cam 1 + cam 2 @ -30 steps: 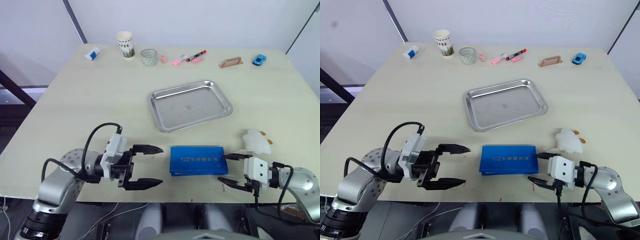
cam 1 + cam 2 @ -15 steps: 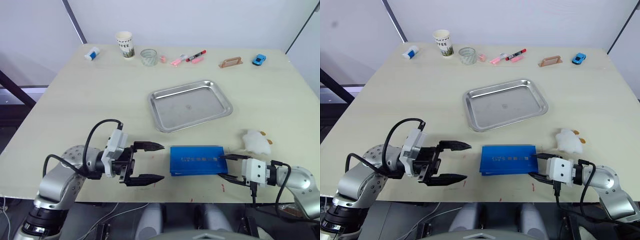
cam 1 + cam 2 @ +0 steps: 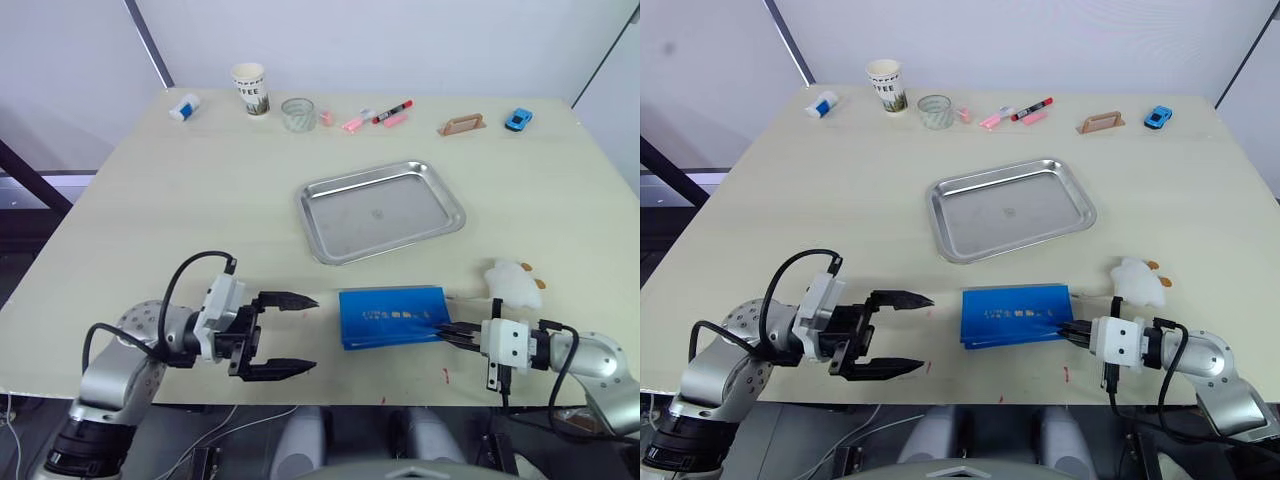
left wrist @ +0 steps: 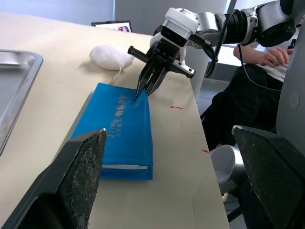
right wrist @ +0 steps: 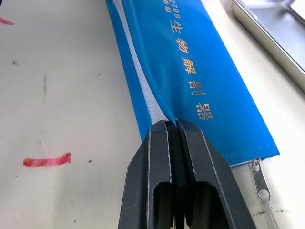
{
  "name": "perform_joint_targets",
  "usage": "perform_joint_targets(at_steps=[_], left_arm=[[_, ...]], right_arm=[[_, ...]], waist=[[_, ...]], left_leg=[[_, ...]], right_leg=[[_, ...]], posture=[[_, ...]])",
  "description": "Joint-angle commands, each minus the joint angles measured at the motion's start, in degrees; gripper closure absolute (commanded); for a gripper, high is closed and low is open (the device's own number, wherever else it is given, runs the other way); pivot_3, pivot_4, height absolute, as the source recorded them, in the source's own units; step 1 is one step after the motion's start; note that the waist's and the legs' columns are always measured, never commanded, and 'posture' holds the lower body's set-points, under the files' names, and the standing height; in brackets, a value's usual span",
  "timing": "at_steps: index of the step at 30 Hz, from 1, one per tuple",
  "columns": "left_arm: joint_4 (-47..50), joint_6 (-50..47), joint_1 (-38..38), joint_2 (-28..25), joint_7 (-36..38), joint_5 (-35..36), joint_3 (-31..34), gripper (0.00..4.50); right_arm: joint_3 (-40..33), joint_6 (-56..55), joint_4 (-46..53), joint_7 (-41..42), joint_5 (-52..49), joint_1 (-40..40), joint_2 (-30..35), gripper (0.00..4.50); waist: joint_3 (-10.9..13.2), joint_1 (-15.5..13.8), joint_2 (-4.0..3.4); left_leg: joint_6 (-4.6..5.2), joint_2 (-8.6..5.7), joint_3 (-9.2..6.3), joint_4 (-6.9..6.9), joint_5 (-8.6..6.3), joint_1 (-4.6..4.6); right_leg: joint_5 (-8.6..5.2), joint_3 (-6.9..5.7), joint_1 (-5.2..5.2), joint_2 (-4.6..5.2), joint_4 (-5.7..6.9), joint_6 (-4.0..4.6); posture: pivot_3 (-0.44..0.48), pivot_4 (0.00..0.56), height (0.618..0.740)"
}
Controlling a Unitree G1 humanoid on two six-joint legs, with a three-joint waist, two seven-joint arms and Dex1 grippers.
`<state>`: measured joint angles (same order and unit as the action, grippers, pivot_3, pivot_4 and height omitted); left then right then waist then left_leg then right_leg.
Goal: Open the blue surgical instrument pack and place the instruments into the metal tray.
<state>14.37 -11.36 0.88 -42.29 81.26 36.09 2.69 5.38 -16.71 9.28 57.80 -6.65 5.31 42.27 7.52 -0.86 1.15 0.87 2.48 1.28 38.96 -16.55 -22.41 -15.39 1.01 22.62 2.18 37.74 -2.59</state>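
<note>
The task has barely begun: the blue surgical instrument pack [image 3: 392, 317] lies folded shut and flat on the bench [image 3: 180, 210] near its front edge, just in front of the metal tray [image 3: 381, 210], which holds nothing yet; no instruments are to be seen, so they are presumably inside the pack. The right pincer [image 3: 452, 333] has its two fingers drawn together on the right-hand near corner of the pack, pinching the edge of the cover where the pale lining shows (the right wrist view has the fingers [image 5: 157, 162] closed tight over that blue edge, with a small zipper pull [image 5: 259, 179] lying just beside). The left pincer [image 3: 283, 334] hangs spread wide just left of the pack, apart from it and gripping nothing. What is left, as I judge it, is nearly everything: lifting the cover open, then moving each tool across to the tray. Against the earlier pictures, the right pincer was open a second ago, straddling the pack's right end, then narrowed, and is now closed on the corner; the left pincer has drawn back a little from the pack with its spread unchanged. The pack's right end seems to have shifted slightly; the tray and the white plush toy [image 3: 513, 283] to the right are where they were.
</note>
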Motion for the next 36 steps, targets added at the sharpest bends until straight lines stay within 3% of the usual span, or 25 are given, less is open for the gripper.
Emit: perform_joint_targets(at_steps=[1, 4, 10, 16, 20, 26, 36], left_arm=[[0.0, 1.6, 0.3, 0.4, 0.6, 0.3, 0.8, 0.0], [-0.1, 1.9, 0.4, 1.2, -0.3, 0.7, 1.1, 0.0], [-0.6, 4.6, -1.4, 5.2, -4.3, -1.2, 0.6, 0.0], [-1.4, 4.5, -3.6, 7.2, -6.4, -2.3, -0.8, 0.0], [-1.5, 2.8, -5.3, 7.7, -7.0, -2.0, -2.4, 0.0], [-4.2, 2.8, -8.0, 9.0, -7.2, -3.7, -4.4, 0.0], [-12.4, 5.9, -14.2, 13.5, -5.6, -7.2, -8.0, 0.0]], right_arm=[[-1.9, 2.7, 3.6, 1.2, -4.2, -1.0, 1.4, 4.47], [-2.7, 9.1, 6.4, 3.8, -9.3, -2.0, 3.7, 4.47], [-3.8, 32.4, 11.1, 10.7, -23.9, -10.1, 11.8, 4.47], [-1.1, 50.3, 7.2, 15.6, -28.9, -22.1, 16.7, 4.47], [3.6, 59.7, 2.3, 19.6, -29.4, -31.9, 15.9, 4.47], [11.0, 59.8, -5.5, 24.8, -23.5, -39.1, 13.6, 4.47], [12.2, 55.5, -9.6, 28.1, -18.9, -39.6, 11.2, 4.47]], waist=[[0.0, 0.0, 0.0], [0.0, 0.0, -0.02], [0.0, 0.0, -0.05], [0.1, 0.1, -0.09], [0.1, 0.1, -0.11], [0.1, 0.0, -0.11], [0.1, 0.0, -0.1]], left_leg=[[0.0, 0.0, 0.0, 0.0, 0.0, 0.0], [0.0, 0.0, -0.01, 0.0, 0.0, 0.0], [0.0, 0.01, -0.05, 0.01, 0.0, 0.0], [0.0, -0.01, -0.09, 0.02, 0.0, -0.03], [0.0, -0.01, -0.06, 0.02, 0.0, -0.03], [0.01, -0.02, -0.1, 0.03, 0.0, -0.11], [0.01, -0.03, -0.12, 0.12, -0.01, -0.13]], right_leg=[[0.0, 0.0, 0.0, 0.0, 0.0, 0.0], [0.0, 0.01, 0.0, 0.0, 0.01, 0.0], [0.01, -0.02, -0.02, 0.01, 0.0, 0.01], [0.01, -0.06, -0.02, 0.03, -0.02, 0.0], [0.01, -0.03, 0.0, 0.03, -0.01, 0.0], [0.02, -0.06, 0.03, 0.03, -0.04, 0.0], [0.03, -0.07, 0.02, 0.03, 0.0, -0.02]], posture=[[0.0, 0.15, 0.74], [0.0, 0.15, 0.74], [0.0, 0.15, 0.74], [0.0, 0.15, 0.74], [0.0, 0.15, 0.74], [0.0, 0.15, 0.74], [0.0, 0.15, 0.74]])
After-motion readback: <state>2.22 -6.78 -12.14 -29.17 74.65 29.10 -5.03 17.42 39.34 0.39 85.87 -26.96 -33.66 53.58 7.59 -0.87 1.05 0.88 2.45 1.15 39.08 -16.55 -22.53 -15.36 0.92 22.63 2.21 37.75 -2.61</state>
